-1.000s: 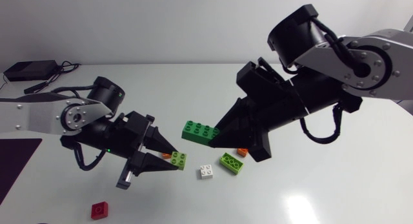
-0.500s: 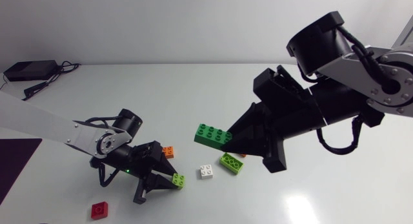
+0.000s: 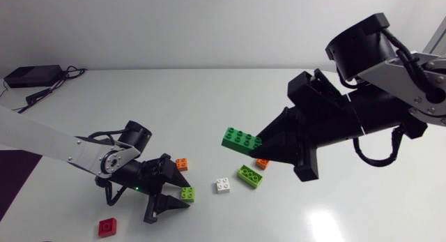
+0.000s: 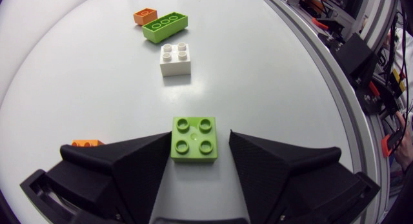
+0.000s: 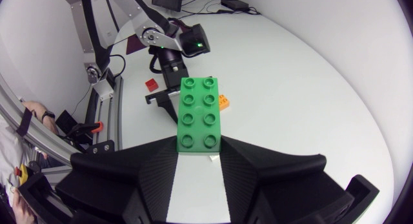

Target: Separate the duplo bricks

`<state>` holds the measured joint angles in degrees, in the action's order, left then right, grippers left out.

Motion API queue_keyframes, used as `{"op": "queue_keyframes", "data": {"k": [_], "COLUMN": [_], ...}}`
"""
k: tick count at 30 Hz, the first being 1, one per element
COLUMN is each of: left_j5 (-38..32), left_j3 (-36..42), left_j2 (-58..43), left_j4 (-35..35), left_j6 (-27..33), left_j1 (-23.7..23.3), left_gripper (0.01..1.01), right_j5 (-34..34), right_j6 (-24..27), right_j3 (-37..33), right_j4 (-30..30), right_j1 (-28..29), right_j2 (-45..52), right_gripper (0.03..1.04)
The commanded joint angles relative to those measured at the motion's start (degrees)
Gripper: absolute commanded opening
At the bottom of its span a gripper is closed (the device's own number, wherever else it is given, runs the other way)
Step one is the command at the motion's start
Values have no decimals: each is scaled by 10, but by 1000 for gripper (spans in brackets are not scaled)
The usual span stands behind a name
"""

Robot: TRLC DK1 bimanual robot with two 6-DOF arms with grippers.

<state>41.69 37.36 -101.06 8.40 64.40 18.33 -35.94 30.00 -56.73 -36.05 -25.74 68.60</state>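
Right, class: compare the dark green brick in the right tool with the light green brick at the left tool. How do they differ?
The dark green brick has eight studs; the light green brick has four. The right tool holds the dark green brick above the table; the light green brick sits low at the left tool. Both show studs up.

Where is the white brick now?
In the head view, the white brick lies mid-table, between the small lime brick on its left and the long lime brick.
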Motion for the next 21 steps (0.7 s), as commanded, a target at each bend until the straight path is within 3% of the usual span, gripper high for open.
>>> {"op": "queue_keyframes", "data": {"k": [1, 4, 11, 16, 21], "left_j5": [-5, -5, -6, -35, -103], "left_j3": [-12, -6, 47, 95, 79], "left_j2": [29, 66, 159, 184, 205], "left_j4": [15, 38, 153, 291, 335], "left_j6": [-12, -17, -15, 59, 92], "left_j1": [-10, -23, -85, -144, -164], "left_gripper": [920, 974, 974, 954, 944], "right_j5": [4, 25, 81, 122, 149], "right_j6": [11, 9, -6, -12, -20], "right_j3": [20, 25, 8, -24, -66], "right_j4": [17, 38, 96, 125, 140], "right_j1": [21, 26, 25, 16, 1], "right_j2": [-1, 10, 85, 163, 235], "right_gripper": [251, 251, 251, 251, 251]}}
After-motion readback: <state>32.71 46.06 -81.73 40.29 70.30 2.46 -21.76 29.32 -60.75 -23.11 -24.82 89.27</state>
